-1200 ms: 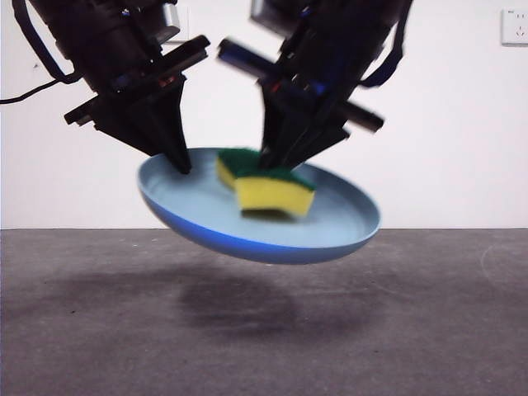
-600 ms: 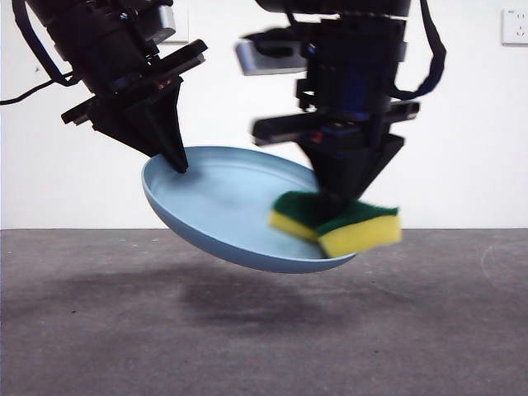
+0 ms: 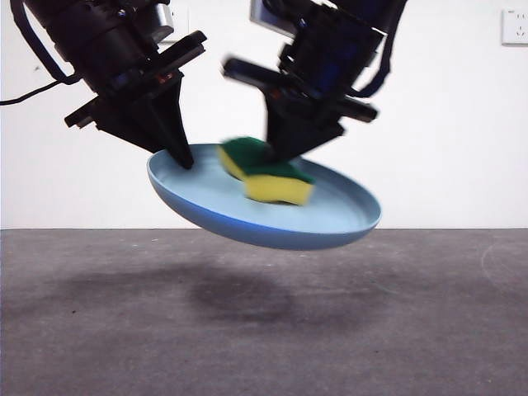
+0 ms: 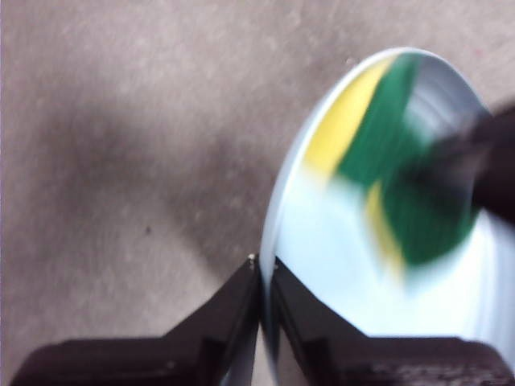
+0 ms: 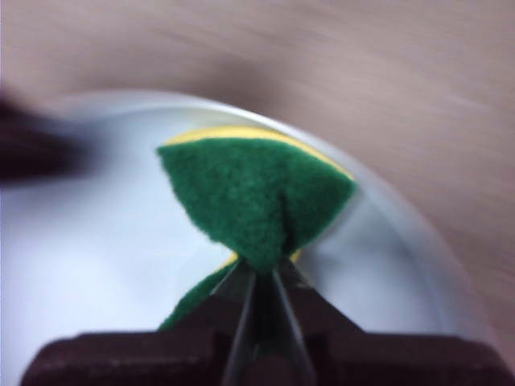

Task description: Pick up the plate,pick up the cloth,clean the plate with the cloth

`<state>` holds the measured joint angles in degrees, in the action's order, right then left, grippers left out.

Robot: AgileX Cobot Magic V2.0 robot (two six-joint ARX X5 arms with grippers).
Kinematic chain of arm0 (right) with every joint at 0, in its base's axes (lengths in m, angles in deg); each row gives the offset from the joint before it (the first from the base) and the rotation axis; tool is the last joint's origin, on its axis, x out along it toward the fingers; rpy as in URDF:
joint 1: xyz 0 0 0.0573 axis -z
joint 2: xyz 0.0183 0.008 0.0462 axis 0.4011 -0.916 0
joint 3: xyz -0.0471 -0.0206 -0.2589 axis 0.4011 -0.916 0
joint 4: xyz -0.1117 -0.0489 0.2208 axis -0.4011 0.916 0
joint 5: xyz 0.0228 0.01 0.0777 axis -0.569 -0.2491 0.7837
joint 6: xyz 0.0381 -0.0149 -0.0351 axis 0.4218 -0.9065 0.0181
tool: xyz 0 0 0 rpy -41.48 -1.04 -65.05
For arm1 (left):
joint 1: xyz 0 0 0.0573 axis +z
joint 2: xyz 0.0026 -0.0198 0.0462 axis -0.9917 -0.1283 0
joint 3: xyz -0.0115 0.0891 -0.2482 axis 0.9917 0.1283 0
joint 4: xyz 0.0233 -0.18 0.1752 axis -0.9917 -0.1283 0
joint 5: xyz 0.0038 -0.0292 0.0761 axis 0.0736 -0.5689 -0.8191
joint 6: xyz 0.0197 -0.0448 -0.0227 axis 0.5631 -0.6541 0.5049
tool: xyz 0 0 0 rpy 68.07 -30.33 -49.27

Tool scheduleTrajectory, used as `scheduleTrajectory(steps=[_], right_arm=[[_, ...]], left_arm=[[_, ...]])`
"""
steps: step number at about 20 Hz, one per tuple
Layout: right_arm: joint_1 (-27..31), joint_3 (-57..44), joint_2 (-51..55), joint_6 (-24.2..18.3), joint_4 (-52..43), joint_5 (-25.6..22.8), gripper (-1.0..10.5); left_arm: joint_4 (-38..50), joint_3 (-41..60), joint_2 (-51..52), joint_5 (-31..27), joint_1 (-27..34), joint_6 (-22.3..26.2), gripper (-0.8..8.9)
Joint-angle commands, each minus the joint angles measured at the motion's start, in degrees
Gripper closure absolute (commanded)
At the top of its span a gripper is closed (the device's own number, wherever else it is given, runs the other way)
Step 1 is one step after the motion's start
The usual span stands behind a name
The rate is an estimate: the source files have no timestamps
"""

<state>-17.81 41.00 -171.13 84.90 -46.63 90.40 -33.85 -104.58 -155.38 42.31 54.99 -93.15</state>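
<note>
Dark grey, matte tabletop [image 3: 99, 330] runs across the foreground with a soft shadow on it; plain white wall [image 3: 462, 148] behind, white wall socket [image 3: 514, 26] up at the corner.

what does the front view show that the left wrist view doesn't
Only the front view shows the wall, a wall socket, the plate hanging tilted above the table with its shadow underneath, and both arms at once: the left end effector on the rim, the right end effector pinching the sponge.

Only the left wrist view shows the left one's two black tips closed on the rim's edge, close up.

Both show the light-blue plate, the yellow-and-green sponge on its inner face, and the grey table.
</note>
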Motion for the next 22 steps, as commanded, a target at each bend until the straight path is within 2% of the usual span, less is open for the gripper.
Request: scheduleTrajectory(steps=[1,3,6,7,9,12,14,19,22], right_arm=[[-1.4,-0.3,-0.3,2.2,0.1,7.3,9.6],[-2.5,-0.3,-0.3,2.1,2.5,10.1,9.6],[-3.1,-0.3,-0.3,-0.7,12.9,9.1,9.6],[-3.1,-0.3,-0.3,-1.0,16.3,6.7,9.6],[-3.0,-0.3,-0.2,-1.1,22.5,-3.9,9.6],[-1.6,-0.3,0.2,-1.6,22.7,-21.0,9.6],[-0.9,-0.3,0.8,-2.4,17.1,-26.8,9.6],[-0.5,-0.3,1.6,-2.6,1.8,-26.7,9.6],[-0.5,-0.3,1.6,-2.6,-4.6,-20.3,9.6]], left_arm=[[3.8,0.0,0.2,2.8,-0.5,-1.3,8.22],[5.7,0.0,0.2,2.8,-0.5,-2.4,8.22],[7.3,0.0,0.2,2.8,-0.5,-2.6,8.22],[7.3,0.0,0.2,2.8,-0.3,-2.6,8.22],[6.7,0.0,0.2,3.0,0.0,-2.6,8.22],[5.0,0.0,0.2,3.2,0.0,-2.5,8.22],[3.5,0.0,0.2,4.7,0.0,-2.1,8.22],[2.2,0.0,0.2,9.2,0.0,-2.1,8.22],[2.3,0.0,0.2,10.1,-0.1,-2.0,8.22]])
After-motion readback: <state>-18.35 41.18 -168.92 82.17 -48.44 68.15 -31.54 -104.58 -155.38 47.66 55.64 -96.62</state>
